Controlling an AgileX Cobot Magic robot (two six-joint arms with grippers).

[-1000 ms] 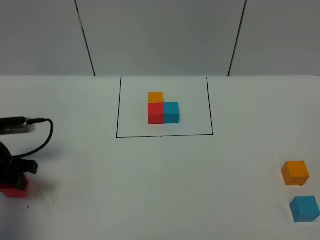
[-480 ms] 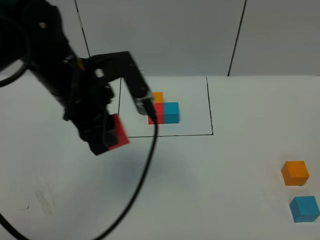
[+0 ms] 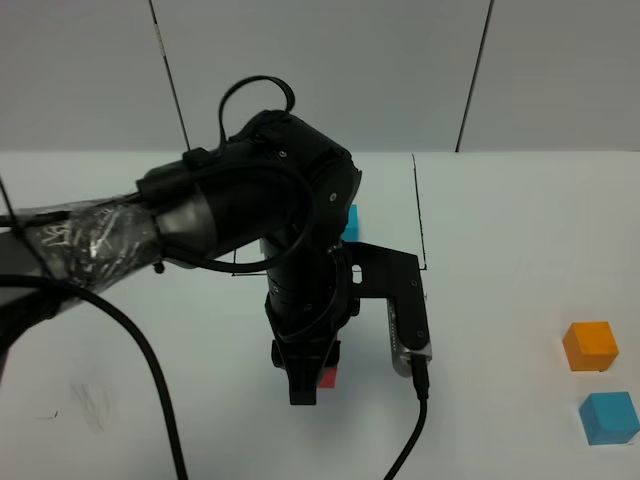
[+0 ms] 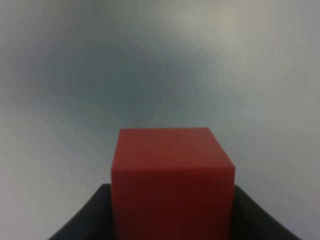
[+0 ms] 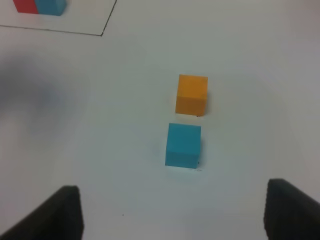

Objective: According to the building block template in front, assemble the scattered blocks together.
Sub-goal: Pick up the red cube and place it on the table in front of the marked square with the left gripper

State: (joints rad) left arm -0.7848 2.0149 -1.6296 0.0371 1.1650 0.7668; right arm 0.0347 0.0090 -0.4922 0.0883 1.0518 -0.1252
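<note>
- Grasped in the left jaws: the red cube (image 4: 172,180), one of the scattered blocks, with dark fingers (image 4: 92,222) pressed against both its flanks
- Clenched firmly on that cube, leaving its top face and one side face in plain sight from the wrist
- Held above the white surface (image 3: 500,300), with only a sliver of red peeking out beneath the bulky black left arm (image 3: 300,290) in the high view
- Lying well off to the right of the left jaws: the orange cube (image 3: 590,346) and the cyan cube (image 3: 609,417), near each other but not touching, the orange one farther back
- Sitting ahead of the right jaws, roughly on their midline: those same two cubes, cyan the nearer, orange just beyond it, with a narrow gap between
- Released and spread wide, the right jaws, showing only two dark fingertips (image 5: 62,217) with nothing between them but bare surface
- Mostly hidden behind the arm, beyond the left jaws: the building block template (image 3: 350,222), with just a scrap of its cyan cube and the right side of the thin black frame (image 3: 420,215) on show from above
- Far ahead of the right jaws and off to one side: a corner of that template, red and cyan faces side by side inside the frame's corner
- Trailing down from the left arm near the jaws: a black cable (image 3: 410,440)
</note>
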